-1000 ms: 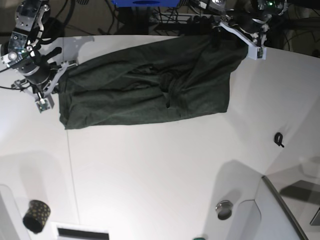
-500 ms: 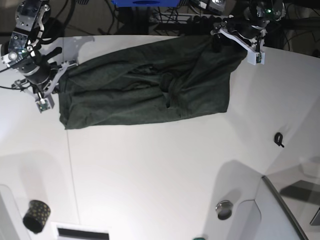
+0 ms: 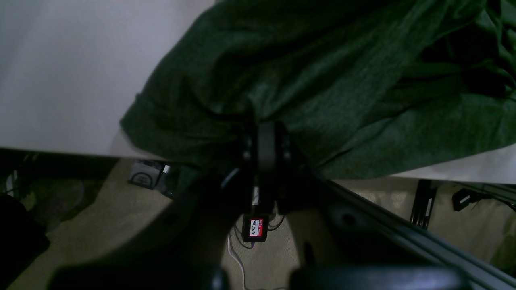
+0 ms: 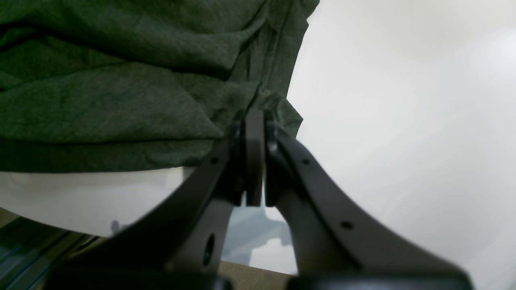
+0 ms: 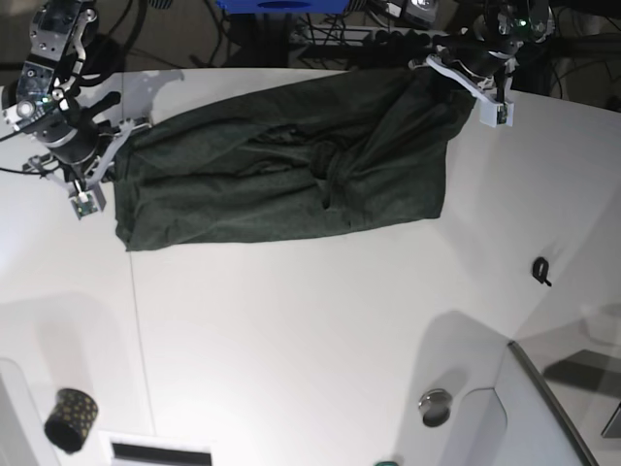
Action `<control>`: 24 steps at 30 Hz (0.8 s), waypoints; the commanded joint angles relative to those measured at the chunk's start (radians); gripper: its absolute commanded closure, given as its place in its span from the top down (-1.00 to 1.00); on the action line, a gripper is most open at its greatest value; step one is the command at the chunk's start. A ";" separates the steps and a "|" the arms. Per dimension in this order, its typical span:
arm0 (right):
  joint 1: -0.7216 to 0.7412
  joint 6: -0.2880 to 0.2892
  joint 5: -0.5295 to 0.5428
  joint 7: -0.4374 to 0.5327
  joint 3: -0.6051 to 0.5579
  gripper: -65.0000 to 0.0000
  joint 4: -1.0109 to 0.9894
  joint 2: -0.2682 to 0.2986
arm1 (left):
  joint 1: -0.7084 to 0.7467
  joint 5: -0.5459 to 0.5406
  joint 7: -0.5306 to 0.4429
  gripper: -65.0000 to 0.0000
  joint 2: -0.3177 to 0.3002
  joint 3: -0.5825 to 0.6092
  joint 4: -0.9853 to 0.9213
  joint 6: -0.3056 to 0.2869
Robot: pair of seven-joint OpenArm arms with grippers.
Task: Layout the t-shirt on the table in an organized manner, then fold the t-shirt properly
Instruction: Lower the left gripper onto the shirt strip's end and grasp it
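Wrist views alone show both jaws pinched on t-shirt (image 5: 291, 165) edges; base hides grips.

This is looking like a robot lab. A big shiny white table (image 5: 320, 330) is filling the room, much bigger than a home table. Behind the table's far edge, black cables (image 5: 340, 34) are lying in tangles next to a blue box (image 5: 281, 6). Under that same edge, metal frame bars (image 3: 407, 233) and plugs are showing over a tan floor (image 3: 117, 201).
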 commanded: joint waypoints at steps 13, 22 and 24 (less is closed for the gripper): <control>0.006 0.005 0.009 0.018 0.003 -0.97 0.015 0.003 | -0.038 -0.017 0.056 -1.00 0.008 0.105 0.146 -0.005; 0.006 0.005 0.009 0.018 0.003 -0.97 0.015 0.003 | -0.153 -0.017 0.150 -1.00 0.052 0.105 0.149 -0.005; 0.006 0.005 0.009 0.018 0.003 -0.97 0.015 0.003 | -0.178 -0.017 0.176 -1.00 0.066 0.105 0.149 -0.005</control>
